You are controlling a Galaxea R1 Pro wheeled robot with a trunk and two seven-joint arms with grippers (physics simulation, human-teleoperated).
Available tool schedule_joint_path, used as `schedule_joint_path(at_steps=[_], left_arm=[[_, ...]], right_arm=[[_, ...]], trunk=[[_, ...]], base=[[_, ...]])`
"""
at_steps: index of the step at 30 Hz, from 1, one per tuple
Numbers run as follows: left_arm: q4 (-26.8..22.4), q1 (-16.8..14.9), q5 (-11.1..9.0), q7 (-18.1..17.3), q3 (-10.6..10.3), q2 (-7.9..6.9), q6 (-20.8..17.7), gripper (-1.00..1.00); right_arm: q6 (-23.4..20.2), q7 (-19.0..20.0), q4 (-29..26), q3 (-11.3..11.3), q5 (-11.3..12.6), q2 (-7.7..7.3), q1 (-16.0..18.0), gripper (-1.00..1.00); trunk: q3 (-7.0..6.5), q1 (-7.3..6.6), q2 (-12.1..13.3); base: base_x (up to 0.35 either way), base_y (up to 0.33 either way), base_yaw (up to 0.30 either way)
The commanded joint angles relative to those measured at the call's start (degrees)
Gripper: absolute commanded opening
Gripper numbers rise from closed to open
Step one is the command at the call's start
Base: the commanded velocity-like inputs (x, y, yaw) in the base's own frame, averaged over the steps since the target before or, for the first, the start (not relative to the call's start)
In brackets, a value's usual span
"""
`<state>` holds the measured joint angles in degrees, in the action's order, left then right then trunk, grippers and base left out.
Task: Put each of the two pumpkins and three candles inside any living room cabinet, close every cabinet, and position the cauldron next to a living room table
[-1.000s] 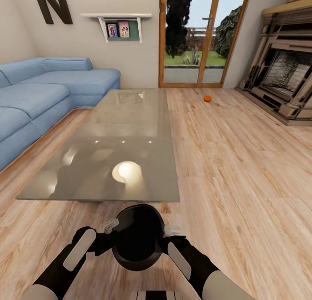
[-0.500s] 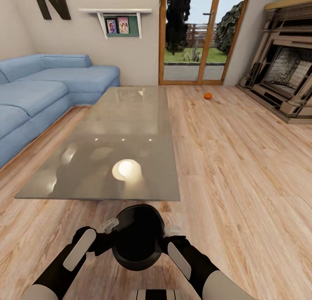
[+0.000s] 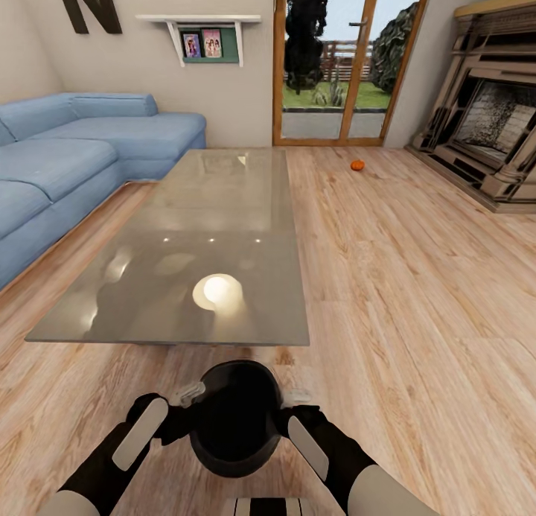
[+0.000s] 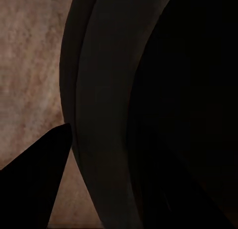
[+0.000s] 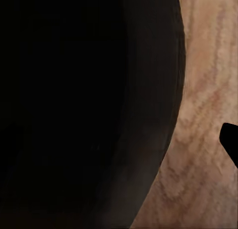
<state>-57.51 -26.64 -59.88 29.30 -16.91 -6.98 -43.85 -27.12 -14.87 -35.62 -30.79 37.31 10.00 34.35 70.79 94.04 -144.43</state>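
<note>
Cauldron (image 3: 234, 419) held between left pincer (image 3: 181, 412) and right pincer (image 3: 292, 415), each clamped on its rim, just short of the coffee table (image 3: 186, 278) end. One pumpkin (image 3: 357, 164) on floor by the door. Risk: uneven two-arm motion could twist the cauldron loose or knock the coffee table edge.

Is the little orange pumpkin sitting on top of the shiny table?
No, the pumpkin lies on the wooden floor near the glass door, well apart from the table, whose top is bare.

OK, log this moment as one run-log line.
phase: carrying cauldron | arms: one each side | table: just ahead | pumpkin: on floor near glass door | fingers: hidden
</note>
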Motion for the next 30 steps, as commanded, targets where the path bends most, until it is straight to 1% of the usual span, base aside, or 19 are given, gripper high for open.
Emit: schedule_joint_path(at_steps=[1, 2, 17, 30], left_arm=[[-1.56, -0.07, -1.47, 0.67, -0.14, -0.05, 0.61, -1.0], [-1.56, -0.07, -1.47, 0.67, -0.14, -0.06, 0.61, 1.0], [-1.59, -0.08, -1.47, 0.67, -0.12, -0.14, 0.61, 1.0], [-1.64, -0.08, -1.47, 0.73, 0.44, -0.15, 0.53, 1.0]], right_arm=[[-0.12, -0.51, -0.07, -0.15, 0.48, 0.0, 0.03, 1.0], [-0.12, -0.49, -0.07, -0.15, 0.48, 0.0, 0.02, 1.0], [-0.15, -0.44, -0.07, -0.15, 0.48, 0.0, 0.01, 1.0], [-0.21, -0.45, -0.07, -0.14, 0.48, 0.0, 0.02, 1.0]], trunk=[[0.04, -0.02, -0.03], [0.04, -0.02, -0.03], [0.04, -0.02, -0.03], [-2.84, -0.35, 0.15]], base=[[0.0, 0.0, 0.0], [0.0, 0.0, 0.0], [0.0, 0.0, 0.0], [0.0, 0.0, 0.0]])
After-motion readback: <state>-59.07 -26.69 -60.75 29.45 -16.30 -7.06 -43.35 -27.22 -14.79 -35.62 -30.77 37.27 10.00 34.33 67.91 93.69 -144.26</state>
